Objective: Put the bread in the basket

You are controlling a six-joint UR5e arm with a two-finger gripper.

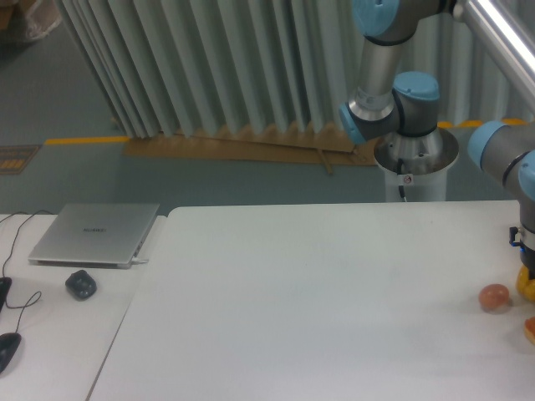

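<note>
Although the task is about bread and a basket, most of the picture shows things that have no part in it. At the far left, on a separate lower surface, a closed silver laptop [94, 235] lies flat with thin black cables [18, 251] running near it, and just in front of it sits a small dark round object [80, 285], maybe a mouse. They seem to be put aside there so the working area stays free for the arm.

Next comes the wide white tabletop [318, 292], which carries nothing in its middle. Behind it stands the grey and blue robot arm [393, 92] on its white pedestal, and its forearm reaches out of view at the upper right and comes down again at the right edge.

Near the right edge lies a round pinkish-brown egg-like ball [494, 296]. Just beside it, a bright yellow thing [527, 282] is cut by the frame. Below these, at the very border, a small orange-tan lump with a reddish rim, the bread [530, 329], rests on the tabletop, only partly seen. I see no basket. The pincer is outside the view, so I cannot say how its fingers stand. I judge the arm stands over this corner because the bread is there.
</note>
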